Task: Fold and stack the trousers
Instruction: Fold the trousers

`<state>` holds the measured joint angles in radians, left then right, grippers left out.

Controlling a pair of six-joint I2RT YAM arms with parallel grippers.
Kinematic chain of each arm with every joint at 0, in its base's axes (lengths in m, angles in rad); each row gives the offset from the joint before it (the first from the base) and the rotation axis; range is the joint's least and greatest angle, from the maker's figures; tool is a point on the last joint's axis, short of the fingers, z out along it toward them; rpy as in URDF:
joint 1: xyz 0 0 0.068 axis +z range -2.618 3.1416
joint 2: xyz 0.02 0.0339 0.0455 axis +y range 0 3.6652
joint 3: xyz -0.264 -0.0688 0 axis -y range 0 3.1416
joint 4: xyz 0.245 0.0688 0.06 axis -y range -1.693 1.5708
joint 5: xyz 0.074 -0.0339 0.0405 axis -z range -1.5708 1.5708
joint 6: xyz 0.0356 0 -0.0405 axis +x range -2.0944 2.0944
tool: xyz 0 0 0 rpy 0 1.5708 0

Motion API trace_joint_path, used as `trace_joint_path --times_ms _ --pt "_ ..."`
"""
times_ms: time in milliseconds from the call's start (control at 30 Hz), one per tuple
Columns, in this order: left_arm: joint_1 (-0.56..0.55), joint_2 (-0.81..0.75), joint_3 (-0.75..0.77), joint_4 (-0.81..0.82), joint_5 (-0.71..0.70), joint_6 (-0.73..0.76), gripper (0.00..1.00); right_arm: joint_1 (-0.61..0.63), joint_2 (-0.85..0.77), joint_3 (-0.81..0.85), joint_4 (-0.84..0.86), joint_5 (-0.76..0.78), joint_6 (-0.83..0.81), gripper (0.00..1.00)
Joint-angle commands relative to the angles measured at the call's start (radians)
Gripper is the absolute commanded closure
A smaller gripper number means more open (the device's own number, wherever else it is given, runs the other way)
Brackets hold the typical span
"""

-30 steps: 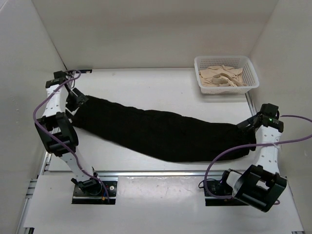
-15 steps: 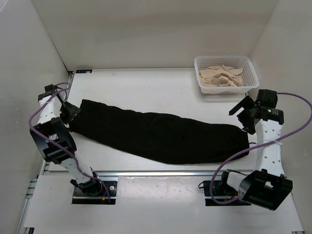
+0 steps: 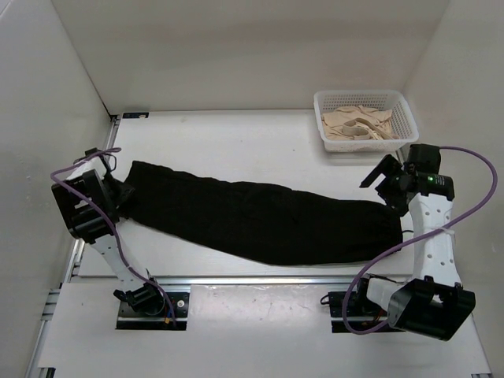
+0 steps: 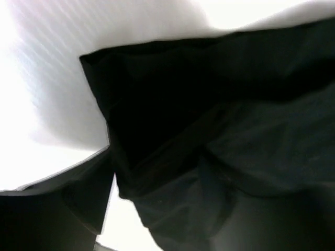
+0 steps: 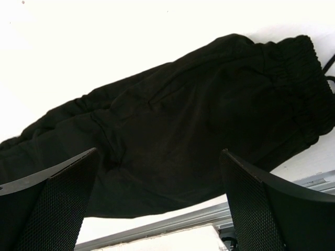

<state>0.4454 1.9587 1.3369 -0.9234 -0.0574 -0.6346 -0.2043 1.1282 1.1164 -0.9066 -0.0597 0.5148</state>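
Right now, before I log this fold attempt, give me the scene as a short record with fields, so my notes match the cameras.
garment: black wrinkled soft-fabric trousers, laid out at full length, slanting across the white table
waistband: elastic waistband at the right end
right arm: jaws open, empty, clear of the cloth near the waistband
left arm: at the leg end; its jaws are closing but not gripping yet
container: white plastic mesh basket holding beige cloth, far right corner
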Motion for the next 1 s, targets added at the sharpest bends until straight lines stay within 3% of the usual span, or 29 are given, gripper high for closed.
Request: trace_joint_path --times_ms 0,33,100,333,533,667,700,867,900,933,967 --pt "-0.002 0.009 0.015 0.032 -0.032 -0.017 0.35 0.003 -0.047 0.037 -0.020 -0.009 -0.016 0.00" --pt "-0.002 0.019 0.036 0.032 -0.042 -0.017 0.58 0.003 -0.047 0.037 -0.020 0.001 -0.016 0.00" --pt "-0.002 0.019 0.062 0.032 -0.042 -0.002 0.90 0.003 -0.057 0.048 -0.029 0.001 -0.016 0.00" --pt "-0.071 -0.161 0.220 -0.012 -0.056 0.087 0.90 0.003 -0.090 0.057 -0.049 0.001 -0.007 0.00" --pt "-0.284 -0.352 0.363 -0.118 -0.107 0.213 0.90 0.003 -0.090 0.076 -0.049 0.001 -0.007 0.00" --pt "-0.540 -0.464 0.335 -0.146 -0.182 0.191 0.90 0.003 -0.070 0.076 -0.049 -0.008 -0.007 0.00" --pt "-0.654 -0.483 0.300 -0.146 -0.224 0.140 0.90 0.003 -0.070 0.076 -0.049 -0.008 -0.007 0.00" --pt "-1.000 -0.520 0.151 -0.144 -0.248 -0.063 0.90 0.003 -0.081 0.076 -0.049 -0.017 -0.007 0.00" --pt "-1.118 -0.506 0.106 -0.132 -0.248 -0.127 0.90 0.003 -0.081 0.066 -0.049 -0.008 -0.007 0.00" --pt "-1.175 -0.467 0.090 -0.132 -0.248 -0.152 0.73 0.003 -0.090 0.066 -0.049 -0.008 -0.007 0.00" --pt "-1.226 -0.433 0.090 -0.132 -0.234 -0.163 0.49 0.003 -0.090 0.056 -0.049 -0.008 -0.007 0.00"
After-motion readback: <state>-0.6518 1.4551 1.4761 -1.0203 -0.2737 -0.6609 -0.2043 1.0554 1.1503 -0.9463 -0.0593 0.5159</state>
